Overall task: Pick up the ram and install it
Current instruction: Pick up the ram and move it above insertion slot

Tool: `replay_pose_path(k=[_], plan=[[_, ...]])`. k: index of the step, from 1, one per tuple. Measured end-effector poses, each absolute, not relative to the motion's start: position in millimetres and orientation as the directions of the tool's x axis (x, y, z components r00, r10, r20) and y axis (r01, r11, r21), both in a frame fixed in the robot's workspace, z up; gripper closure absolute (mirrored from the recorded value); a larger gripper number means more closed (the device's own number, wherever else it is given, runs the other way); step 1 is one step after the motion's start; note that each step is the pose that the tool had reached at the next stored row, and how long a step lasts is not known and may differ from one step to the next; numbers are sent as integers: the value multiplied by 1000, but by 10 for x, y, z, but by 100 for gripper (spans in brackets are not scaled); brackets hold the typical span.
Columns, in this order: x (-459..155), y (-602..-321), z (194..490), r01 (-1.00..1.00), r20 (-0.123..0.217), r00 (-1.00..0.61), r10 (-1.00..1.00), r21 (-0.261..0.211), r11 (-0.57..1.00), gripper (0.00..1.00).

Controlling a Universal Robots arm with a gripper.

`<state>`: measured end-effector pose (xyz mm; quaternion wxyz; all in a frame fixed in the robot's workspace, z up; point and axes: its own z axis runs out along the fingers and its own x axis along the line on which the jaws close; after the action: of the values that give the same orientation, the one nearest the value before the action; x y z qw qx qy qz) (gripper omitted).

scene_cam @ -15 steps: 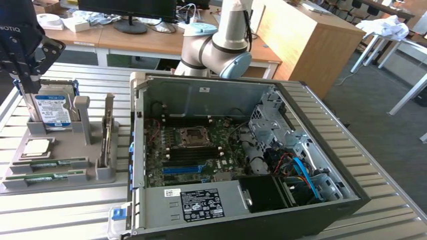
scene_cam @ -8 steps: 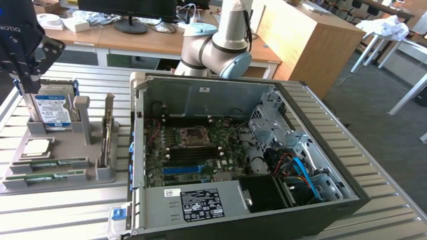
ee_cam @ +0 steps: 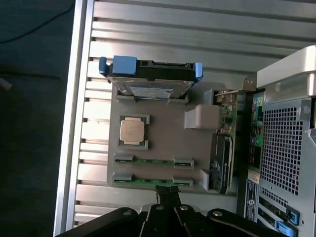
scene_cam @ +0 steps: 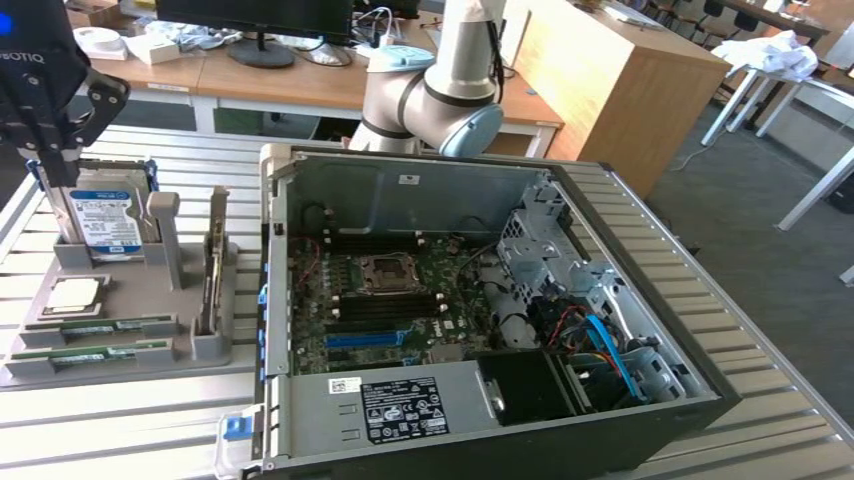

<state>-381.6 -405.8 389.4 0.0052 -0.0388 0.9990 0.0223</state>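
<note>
Two near-identical green ram sticks lie side by side in slots of a grey holder [scene_cam: 134,375]. One stick [scene_cam: 104,325] [ee_cam: 153,161] is next to the silver processor chip [scene_cam: 74,293] [ee_cam: 132,130]. The other stick [scene_cam: 94,352] [ee_cam: 153,180] is at the holder's edge. I cannot tell which of them the task means. My gripper [scene_cam: 56,188] [ee_cam: 168,193] hangs well above the holder, over its hard-drive end in the exterior view. Its fingers are shut with nothing between them. In the wrist view the tips point toward the edge stick.
A hard drive [scene_cam: 107,215] [ee_cam: 150,81] with blue rails stands upright in the holder, with an expansion card [scene_cam: 211,275] [ee_cam: 222,148] beside it. The open computer case [scene_cam: 307,400] with its motherboard [scene_cam: 387,300] is on the exterior view's right of the holder. All rest on a slatted metal table [scene_cam: 134,430].
</note>
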Motion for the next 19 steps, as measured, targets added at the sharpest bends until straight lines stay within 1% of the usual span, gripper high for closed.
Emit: replay_pose_path(k=[19], plan=[[-3816,-4058,3894,-373,-12,-928,-373,44,927,90]])
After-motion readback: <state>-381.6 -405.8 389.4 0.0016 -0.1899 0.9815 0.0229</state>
